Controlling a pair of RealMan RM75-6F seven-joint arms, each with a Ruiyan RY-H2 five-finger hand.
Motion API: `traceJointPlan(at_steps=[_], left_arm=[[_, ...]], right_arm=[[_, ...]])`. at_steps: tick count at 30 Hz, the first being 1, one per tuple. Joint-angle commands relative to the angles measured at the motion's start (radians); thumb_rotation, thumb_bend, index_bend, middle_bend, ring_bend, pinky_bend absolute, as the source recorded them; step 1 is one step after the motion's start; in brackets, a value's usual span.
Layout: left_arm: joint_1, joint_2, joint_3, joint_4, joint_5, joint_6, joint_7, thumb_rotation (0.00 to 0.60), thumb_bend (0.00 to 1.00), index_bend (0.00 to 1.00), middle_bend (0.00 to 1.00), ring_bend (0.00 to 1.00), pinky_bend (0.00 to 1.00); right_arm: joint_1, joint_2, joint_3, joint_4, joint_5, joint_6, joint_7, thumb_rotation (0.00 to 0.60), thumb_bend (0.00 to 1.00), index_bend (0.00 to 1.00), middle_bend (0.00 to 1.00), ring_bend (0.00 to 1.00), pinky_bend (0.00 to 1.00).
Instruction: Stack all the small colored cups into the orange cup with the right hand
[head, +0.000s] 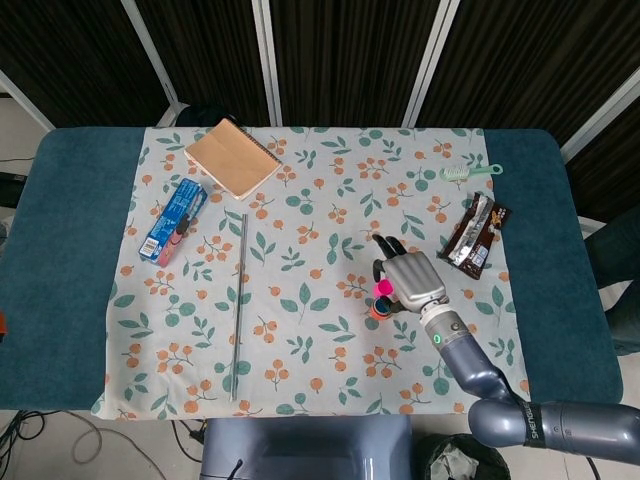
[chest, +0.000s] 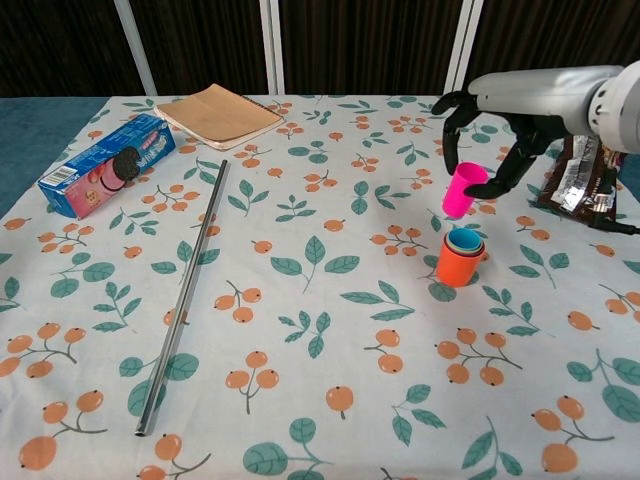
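The orange cup stands on the floral cloth right of centre, with a blue cup nested inside it. My right hand holds a small pink cup in the air just above and slightly left of the orange cup. In the head view the right hand covers only a small part of the orange cup, and the pink cup shows at its left edge. My left hand is in neither view.
A metal rod lies lengthwise on the left half. A blue cookie box and a brown notebook sit at the far left. A dark snack wrapper lies right of the hand; a green brush is further back.
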Motion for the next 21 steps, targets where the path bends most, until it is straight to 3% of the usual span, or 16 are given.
traceJointPlan(at_steps=[1,21], left_arm=[[0.0,0.001,0.0,0.0,0.0,-0.001,-0.001,0.6,0.41,0.18,0.03,0.01,0.19],[-0.001,0.0,0.001,0.002,0.002,0.0,0.003,0.6,0.41,0.18,0.03,0.01,0.19]], right_arm=[[-0.005,0.002,-0.01,-0.019,-0.013,0.013,-0.008,0.6,0.41,0.55,0.0,0.08,1.0],[-0.023,-0.02,-0.045,0.007,-0.022,0.013,0.005,0.6,0.41,0.55,0.0,0.08,1.0]])
